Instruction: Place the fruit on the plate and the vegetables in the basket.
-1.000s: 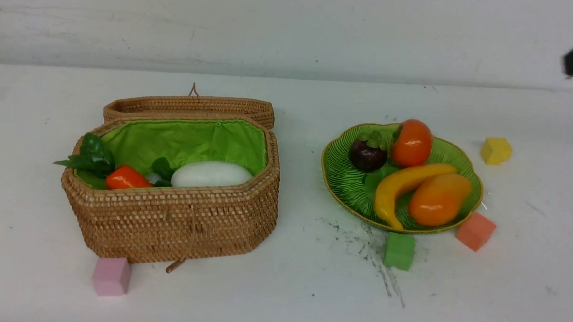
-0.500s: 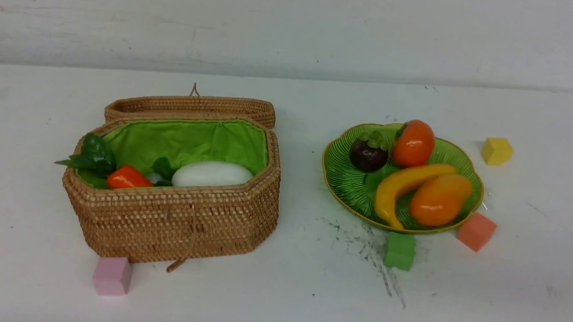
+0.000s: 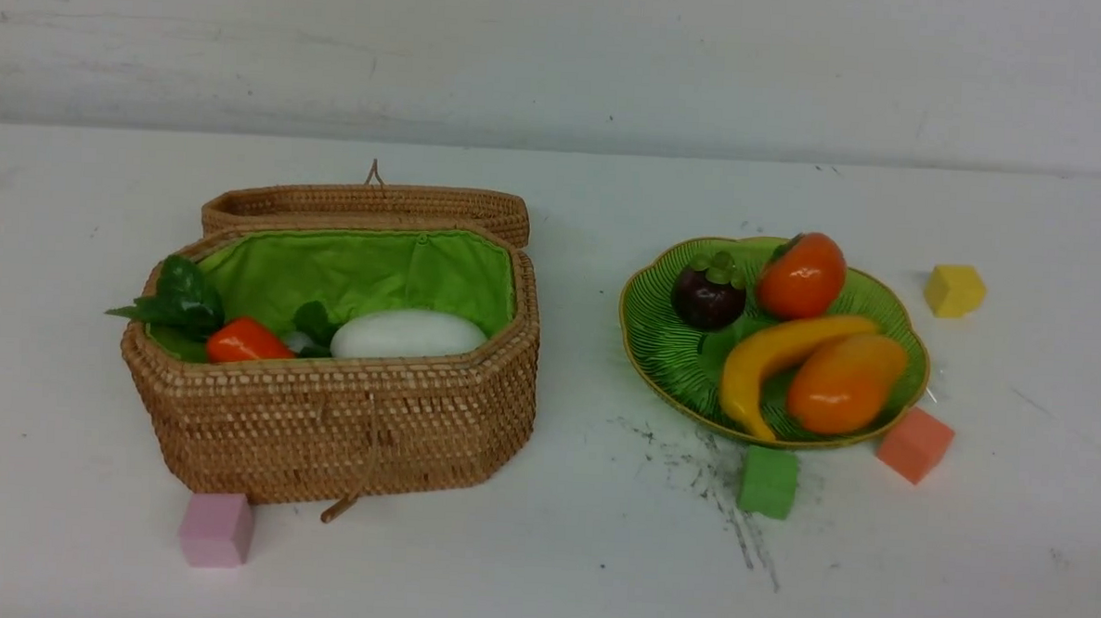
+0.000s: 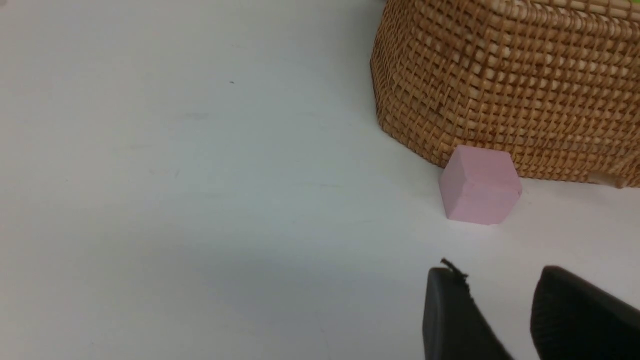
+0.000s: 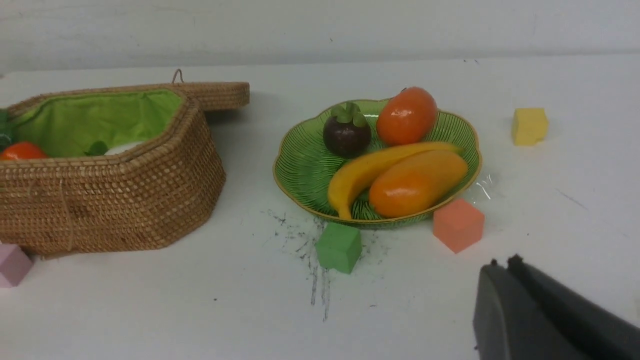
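Resting on plate [image 3: 660,351]: fruit [image 3: 795,357]

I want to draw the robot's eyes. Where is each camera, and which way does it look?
Front: sits between the arms, looks forward at the basket and plate; no robot parts show.
Left wrist: low on the left arm, looks at the pink cube by the basket; the left gripper shows, jaws apart.
Right wrist: on the right arm, looks across at the plate; the right gripper shows, shut.
All three share the basket and pink cube.
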Tool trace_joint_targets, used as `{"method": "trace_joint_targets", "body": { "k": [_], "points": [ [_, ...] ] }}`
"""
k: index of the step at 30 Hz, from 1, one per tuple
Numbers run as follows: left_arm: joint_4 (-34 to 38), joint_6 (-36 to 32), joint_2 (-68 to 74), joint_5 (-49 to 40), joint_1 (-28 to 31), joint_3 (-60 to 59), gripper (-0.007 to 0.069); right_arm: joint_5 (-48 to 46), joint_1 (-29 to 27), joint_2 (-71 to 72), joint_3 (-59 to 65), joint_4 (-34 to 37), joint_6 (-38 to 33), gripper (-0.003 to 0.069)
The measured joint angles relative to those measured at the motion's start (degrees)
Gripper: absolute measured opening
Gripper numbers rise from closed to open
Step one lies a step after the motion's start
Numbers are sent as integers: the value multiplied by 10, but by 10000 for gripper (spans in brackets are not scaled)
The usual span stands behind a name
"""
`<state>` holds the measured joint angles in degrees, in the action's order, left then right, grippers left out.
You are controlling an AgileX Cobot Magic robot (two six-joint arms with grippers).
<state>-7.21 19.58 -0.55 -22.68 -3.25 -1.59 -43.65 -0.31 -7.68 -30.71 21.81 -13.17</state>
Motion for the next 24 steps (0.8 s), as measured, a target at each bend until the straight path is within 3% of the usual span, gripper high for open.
{"method": "trace_joint_targets", "body": {
  "k": [4, 8, 12, 17, 24],
  "points": [
    [0, 0, 0, 0, 0, 0, 239, -5, 0, 1, 0, -4, 0, -6],
    [0, 0, 0, 0, 0, 0, 239, -1, 0, 1, 0, -62, 4, -5],
    [0, 0, 0, 0, 0, 0, 239, 14, 0, 12, 12, -145, 59, -1],
    [0, 0, 0, 0, 0, 0, 239, 96, -2, 51, 108, -262, 203, 0],
    [0, 0, 0, 0, 0, -1, 239, 159, -48, 83, 250, -305, 265, 4]
  ]
}}
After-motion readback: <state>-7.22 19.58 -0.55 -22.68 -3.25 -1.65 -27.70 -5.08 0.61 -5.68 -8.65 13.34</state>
